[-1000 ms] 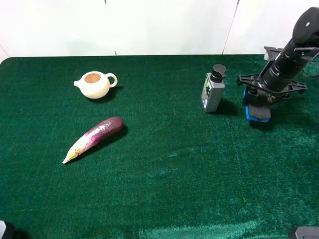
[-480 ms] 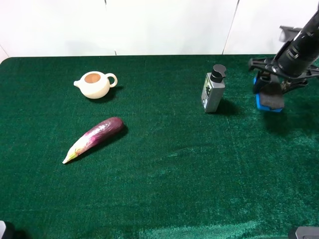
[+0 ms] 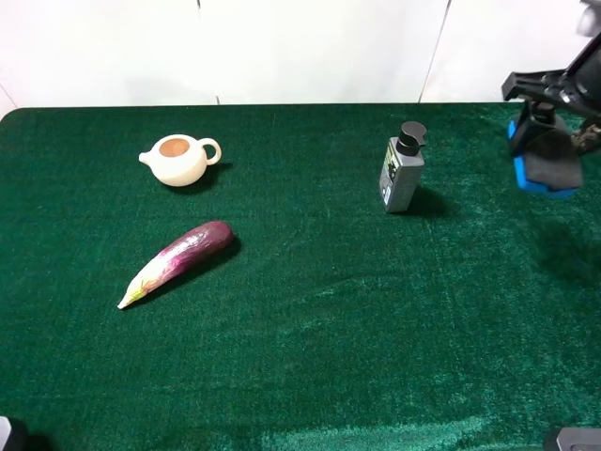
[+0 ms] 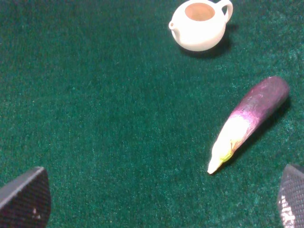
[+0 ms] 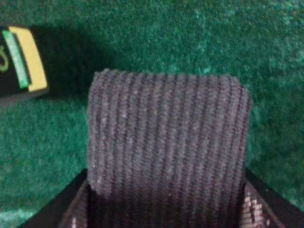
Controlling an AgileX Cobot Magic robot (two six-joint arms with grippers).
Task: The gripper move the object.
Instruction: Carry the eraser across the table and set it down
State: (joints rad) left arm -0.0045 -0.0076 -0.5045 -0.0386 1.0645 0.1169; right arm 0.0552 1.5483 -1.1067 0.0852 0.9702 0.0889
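At the upper right of the high view, the right gripper (image 3: pixel 549 122) has its jaws closed tight on the board eraser (image 3: pixel 545 171). The eraser hangs between them, dark felt face outward and blue back showing at its edges, lifted clear of the green cloth (image 3: pixel 329 329). The right wrist view shows the ribbed felt close up, with the fingers (image 5: pixel 61 209) pressed against its two sides. A grey pump bottle (image 3: pixel 402 171) stands upright left of the eraser, apart from it. The left gripper (image 4: pixel 159 199) is spread wide and holds nothing. A cream teapot (image 3: pixel 178 158) and a purple eggplant (image 3: pixel 178 258) lie at the left of the high view.
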